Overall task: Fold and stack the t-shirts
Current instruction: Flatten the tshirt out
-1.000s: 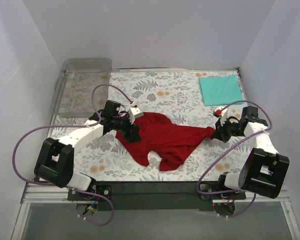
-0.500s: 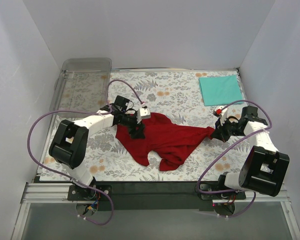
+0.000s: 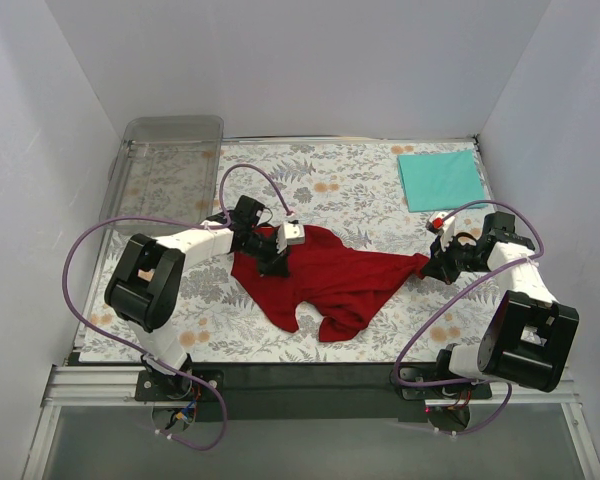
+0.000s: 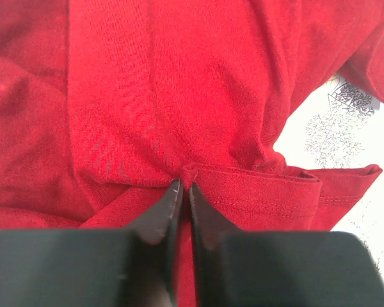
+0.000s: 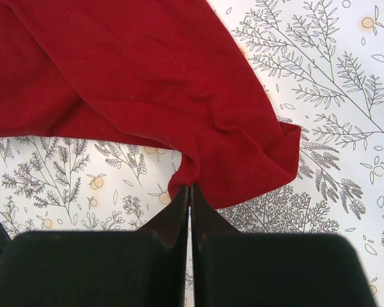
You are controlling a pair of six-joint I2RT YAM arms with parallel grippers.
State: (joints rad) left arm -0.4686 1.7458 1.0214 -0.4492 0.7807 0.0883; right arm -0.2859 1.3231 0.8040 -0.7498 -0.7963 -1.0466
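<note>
Step in hand: spreading the crumpled dark red cloth t-shirt point(image 3: 325, 280), lying centrally on the floral-patterned mat point(image 3: 360, 190); left hand point(image 4: 184, 185) pinched narrow on a hem fold; right hand point(image 5: 190, 187) closed on its right corner; folded teal-turquoise t-shirt point(image 3: 440, 178) lies far right. Next move probably calls for drawing both hands apart, flattening the cloth.

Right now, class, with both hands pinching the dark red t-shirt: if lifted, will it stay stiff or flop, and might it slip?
Probably floppy: the dark red t-shirt lies in soft crumpled folds, so it should sag between the left hand and right hand. Likely light, being thin cloth. It might slip, since each hand pinches only a small bit.
</note>
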